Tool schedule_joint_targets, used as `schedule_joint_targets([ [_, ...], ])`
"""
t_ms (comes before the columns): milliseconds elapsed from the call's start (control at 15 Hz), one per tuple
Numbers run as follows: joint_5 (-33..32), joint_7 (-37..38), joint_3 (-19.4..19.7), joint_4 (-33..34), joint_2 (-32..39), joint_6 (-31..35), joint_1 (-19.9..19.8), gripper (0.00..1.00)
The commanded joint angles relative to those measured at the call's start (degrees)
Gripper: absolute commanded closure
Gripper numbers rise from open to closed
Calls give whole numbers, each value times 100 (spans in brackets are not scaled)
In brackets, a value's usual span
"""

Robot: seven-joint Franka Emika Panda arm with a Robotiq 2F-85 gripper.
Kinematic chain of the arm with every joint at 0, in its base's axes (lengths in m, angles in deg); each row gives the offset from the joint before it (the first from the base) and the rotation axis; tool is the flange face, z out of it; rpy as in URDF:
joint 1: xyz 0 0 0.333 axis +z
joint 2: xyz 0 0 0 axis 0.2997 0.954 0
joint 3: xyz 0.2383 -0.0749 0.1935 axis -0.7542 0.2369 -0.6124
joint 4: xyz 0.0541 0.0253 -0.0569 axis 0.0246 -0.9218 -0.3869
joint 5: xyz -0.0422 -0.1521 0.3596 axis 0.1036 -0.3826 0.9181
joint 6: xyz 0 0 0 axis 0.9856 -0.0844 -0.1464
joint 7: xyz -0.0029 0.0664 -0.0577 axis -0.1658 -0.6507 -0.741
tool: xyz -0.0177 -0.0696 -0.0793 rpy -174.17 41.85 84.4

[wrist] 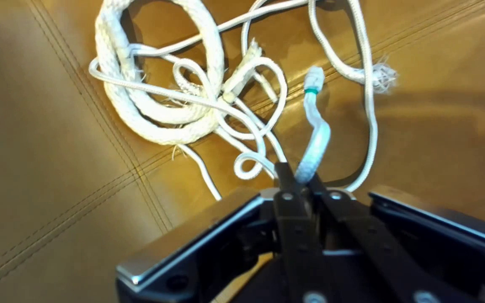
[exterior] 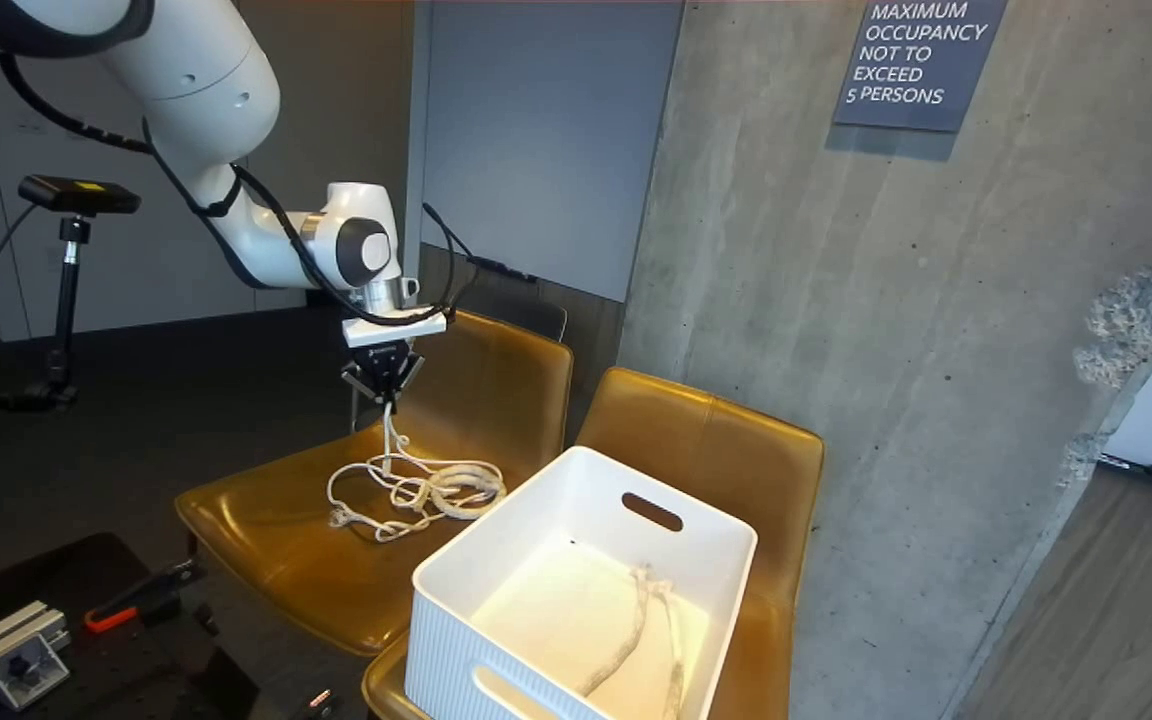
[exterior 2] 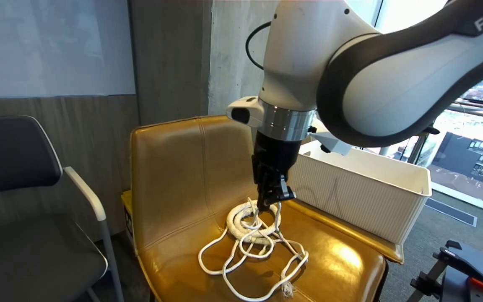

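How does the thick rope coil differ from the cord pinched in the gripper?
The rope coil has thicker strands than the pinched cord. The coil lies on the brown chair; the cord is clamped in the gripper, one end protruding. The cord has a green band near that end; the coil shows none. Both are whitish.

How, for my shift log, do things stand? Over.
Gripper shut on rope end. Possible snag: cord tangled with coil on chair. Bin alongside, on next chair.
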Motion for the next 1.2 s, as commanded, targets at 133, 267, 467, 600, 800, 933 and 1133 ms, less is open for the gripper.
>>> schedule_joint_targets([
  [133, -100, 319, -254, -1257, -757, 731, -286, 49],
  [267, -94, 316, -277, -1185, -733, 721, -317, 34],
  [467, -104, 155, -214, -798, -612, 500, -457, 12],
  [600, -76, -65, -158, -396, -521, 169, -660, 1],
  [800, 119, -776, -164, 374, -415, -712, -1100, 0],
  [933, 232, -1470, -135, 918, -367, -1386, -1407, 0],
  [1133, 547, -2532, -127, 1481, -361, -2038, -1847, 0],
])
